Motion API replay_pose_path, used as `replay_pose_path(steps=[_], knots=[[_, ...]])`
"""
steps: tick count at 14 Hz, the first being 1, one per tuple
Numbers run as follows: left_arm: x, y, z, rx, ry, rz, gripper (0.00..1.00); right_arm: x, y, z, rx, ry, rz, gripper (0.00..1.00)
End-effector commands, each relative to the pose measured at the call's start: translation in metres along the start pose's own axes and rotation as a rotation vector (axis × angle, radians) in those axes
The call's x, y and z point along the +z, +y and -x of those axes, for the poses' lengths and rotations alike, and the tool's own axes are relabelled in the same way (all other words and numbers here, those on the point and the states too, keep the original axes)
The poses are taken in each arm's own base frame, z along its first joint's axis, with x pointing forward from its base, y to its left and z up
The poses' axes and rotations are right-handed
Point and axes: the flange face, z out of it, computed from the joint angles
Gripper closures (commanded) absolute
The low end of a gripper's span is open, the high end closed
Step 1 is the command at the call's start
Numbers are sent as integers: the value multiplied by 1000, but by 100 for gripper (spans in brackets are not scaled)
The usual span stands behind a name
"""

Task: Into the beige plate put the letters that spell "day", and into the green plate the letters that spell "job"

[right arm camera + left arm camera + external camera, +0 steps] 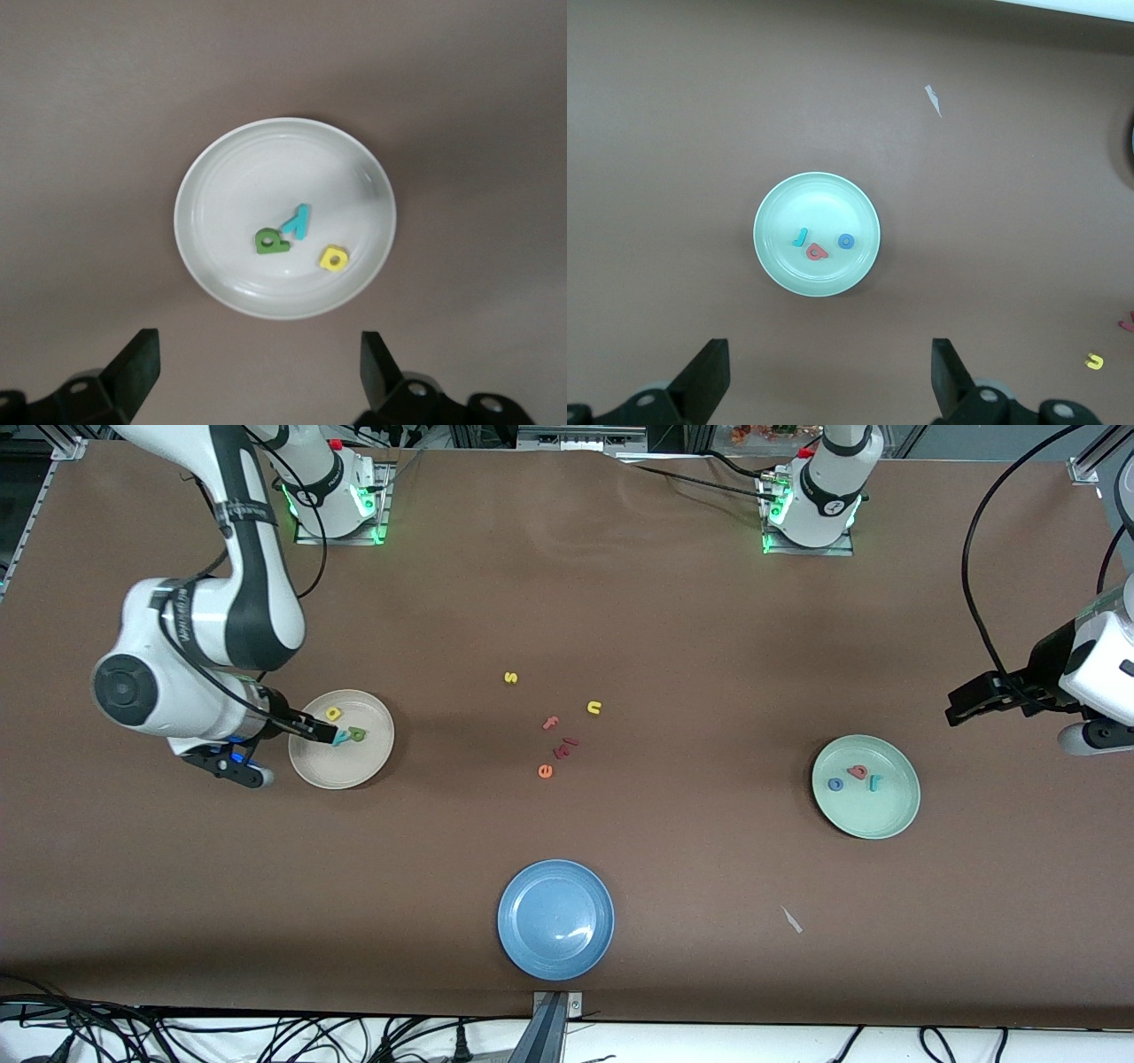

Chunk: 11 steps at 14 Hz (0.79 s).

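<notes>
Right gripper hangs over the beige plate, jaws spread wide, nothing between them. Directly beneath it in the plate lie green "d", teal "y" and yellow "a"; "d" and "y" touch, "a" just beside.

Left gripper waits up over the left arm's end of the table, jaws wide and empty. Under its camera sits the green plate, holding teal "j", red "b" and blue "o".

Both words look sorted.

Risk, as I judge it, is small: the right fingers sit high over the plate, so a sideways pull-out would clear the rim and the light foam letters.

The "y" is the long piece; its stem slants toward the "d".
</notes>
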Motion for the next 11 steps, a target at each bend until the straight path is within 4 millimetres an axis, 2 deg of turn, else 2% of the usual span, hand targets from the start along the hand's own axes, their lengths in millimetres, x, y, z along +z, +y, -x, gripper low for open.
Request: replay_pose_path(steps=[1, 4, 7, 9, 10, 11], knots=[[-4, -3, 2, 11, -6, 14, 0, -67, 1, 8, -91, -4, 29, 0], [-3, -7, 1, 7, -7, 16, 0, -107, 2, 25, -117, -3, 55, 0], [-5, -7, 1, 2, -3, 18, 0, -146, 12, 46, -179, -27, 68, 0], [-5, -7, 1, 2, -3, 18, 0, -168, 38, 50, -238, -3, 58, 0], [-5, -7, 1, 2, -3, 18, 0, -179, 43, 56, -280, 12, 40, 0], [-5, -6, 1, 3, -3, 18, 0, -181, 43, 57, -285, 16, 39, 0]])
